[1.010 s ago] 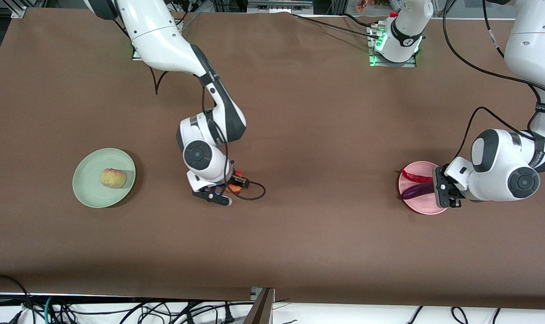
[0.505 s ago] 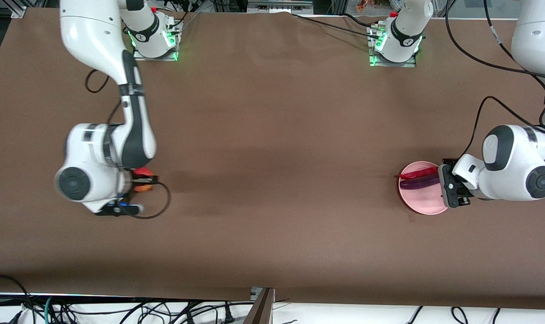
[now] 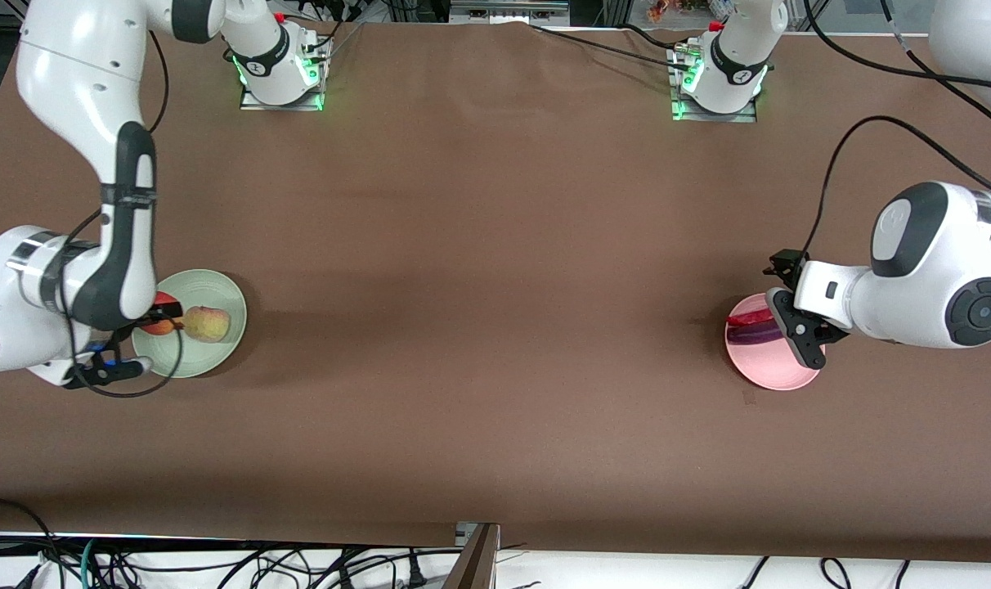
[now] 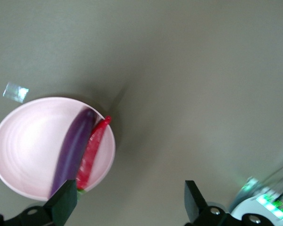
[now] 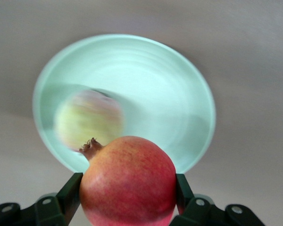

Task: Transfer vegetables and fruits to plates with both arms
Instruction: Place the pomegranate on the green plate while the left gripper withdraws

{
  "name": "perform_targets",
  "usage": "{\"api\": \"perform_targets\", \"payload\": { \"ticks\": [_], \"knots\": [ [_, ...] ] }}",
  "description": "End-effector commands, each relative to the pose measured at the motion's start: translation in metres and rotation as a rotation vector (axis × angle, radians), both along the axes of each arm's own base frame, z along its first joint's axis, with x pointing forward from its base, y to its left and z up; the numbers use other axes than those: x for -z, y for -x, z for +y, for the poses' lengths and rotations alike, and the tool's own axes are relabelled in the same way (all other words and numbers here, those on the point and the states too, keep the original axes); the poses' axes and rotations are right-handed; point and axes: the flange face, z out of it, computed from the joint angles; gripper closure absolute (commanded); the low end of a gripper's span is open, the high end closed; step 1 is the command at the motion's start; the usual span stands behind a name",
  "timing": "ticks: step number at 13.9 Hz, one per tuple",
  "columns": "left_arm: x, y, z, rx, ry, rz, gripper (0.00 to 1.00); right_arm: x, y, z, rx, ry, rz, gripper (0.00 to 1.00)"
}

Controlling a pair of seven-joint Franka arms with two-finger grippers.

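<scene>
My right gripper (image 3: 162, 315) is shut on the round red fruit (image 3: 159, 325) and holds it over the rim of the pale green plate (image 3: 193, 360), at the right arm's end of the table. The peach (image 3: 207, 323) lies on that plate beside it. In the right wrist view the red fruit (image 5: 127, 183) sits between the fingers, above the plate (image 5: 170, 94) and the peach (image 5: 87, 120). My left gripper (image 3: 791, 331) is open and empty over the edge of the pale pink plate (image 3: 778, 372). The eggplant (image 4: 73, 146) and the chili (image 4: 92, 150) lie side by side on it.
The two arm bases (image 3: 281, 57) (image 3: 720, 65) stand along the table edge farthest from the front camera. The table is covered with a brown cloth (image 3: 495, 270). Loose cables (image 3: 217, 564) hang below the edge nearest the front camera.
My right arm has swept from the table's middle to the green plate with the red fruit. My left gripper has let go of the eggplant and drawn back from the pink plate.
</scene>
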Motion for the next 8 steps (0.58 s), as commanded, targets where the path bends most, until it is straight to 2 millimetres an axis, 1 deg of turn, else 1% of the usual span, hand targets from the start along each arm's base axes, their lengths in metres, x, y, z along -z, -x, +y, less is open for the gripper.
{"api": "perform_targets", "payload": {
  "ticks": [1,2,3,4,5,6,7,8],
  "knots": [
    [-0.06,0.009,-0.002,-0.193,-0.095,-0.045,0.0,0.014,0.001,-0.013,-0.015,-0.002,0.007,0.68],
    [-0.079,0.013,-0.004,-0.27,-0.133,-0.076,0.0,0.02,0.002,-0.021,-0.015,-0.004,0.009,0.68],
    [-0.099,0.018,-0.006,-0.366,-0.174,-0.107,0.0,0.027,0.002,-0.022,-0.012,-0.003,0.007,0.68],
    [-0.106,0.02,-0.007,-0.468,-0.209,-0.117,0.0,0.035,0.003,-0.024,-0.008,-0.002,0.009,0.68],
    [-0.107,0.019,-0.005,-0.555,-0.228,-0.116,0.0,0.042,0.006,-0.027,-0.003,0.001,0.005,0.68],
    [-0.114,0.017,-0.005,-0.615,-0.238,-0.131,0.0,0.048,0.008,-0.03,0.003,0.006,-0.002,0.68],
    [-0.136,0.012,0.0,-0.666,-0.23,-0.171,0.0,0.054,0.008,-0.023,-0.006,-0.002,-0.008,0.66],
    [-0.149,0.01,0.009,-0.69,-0.223,-0.193,0.0,0.058,0.007,-0.024,-0.001,-0.013,-0.016,0.65]
  ]
}}
